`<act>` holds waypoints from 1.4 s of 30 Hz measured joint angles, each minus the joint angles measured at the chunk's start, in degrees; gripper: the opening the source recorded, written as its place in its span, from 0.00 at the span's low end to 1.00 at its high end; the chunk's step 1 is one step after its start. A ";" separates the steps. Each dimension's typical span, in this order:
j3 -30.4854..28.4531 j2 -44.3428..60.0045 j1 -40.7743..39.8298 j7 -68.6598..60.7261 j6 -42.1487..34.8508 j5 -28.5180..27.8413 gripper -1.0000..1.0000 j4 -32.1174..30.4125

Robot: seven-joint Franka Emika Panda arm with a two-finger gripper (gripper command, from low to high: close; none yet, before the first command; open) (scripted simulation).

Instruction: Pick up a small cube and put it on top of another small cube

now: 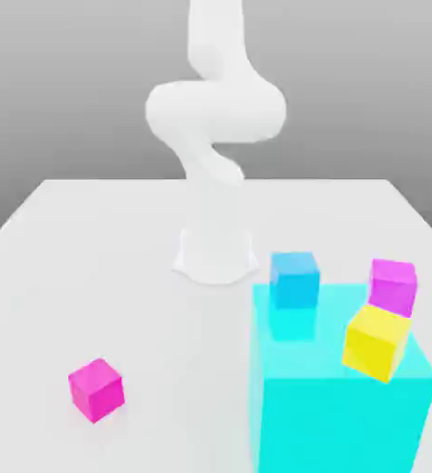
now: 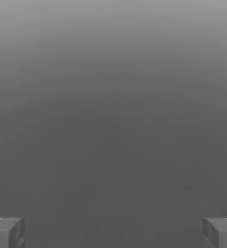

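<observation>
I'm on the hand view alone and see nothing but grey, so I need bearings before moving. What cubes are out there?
Observer: Four small cubes. One magenta cube sits alone on the white table, toward the exterior view's left.
Operator: And the others?
Observer: A blue cube, a yellow cube and a second magenta cube are clustered at a big cyan block on the exterior view's right.
Operator: Anything stacked already?
Observer: The blue cube rests on the block; I cannot tell whether the yellow one and the second magenta one rest on it or beside it.
</observation>
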 joint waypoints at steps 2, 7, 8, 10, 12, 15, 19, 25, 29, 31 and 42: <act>-0.07 4.43 -1.95 2.19 2.35 -0.70 0.50 -1.82; -0.75 14.92 -6.29 7.22 7.90 -2.15 0.50 -6.11; -0.96 17.00 -7.11 8.19 9.01 -2.39 0.50 -6.97; -1.54 21.15 -8.61 10.06 11.23 -2.80 0.50 -8.68; -2.27 25.30 -9.96 11.81 13.44 -3.04 0.50 -10.38; -3.75 31.52 -11.56 14.09 16.75 -2.90 0.50 -12.94; -5.44 39.82 -14.35 15.89 21.26 -1.01 0.50 -16.38; -4.52 52.28 -16.83 14.77 29.47 4.28 0.50 -18.31; -3.17 58.46 -17.84 13.63 34.47 5.86 0.00 -17.29; -3.16 58.46 -17.86 13.68 34.49 5.81 0.00 -17.29; -3.74 46.21 -16.64 17.32 23.66 2.03 0.00 -18.62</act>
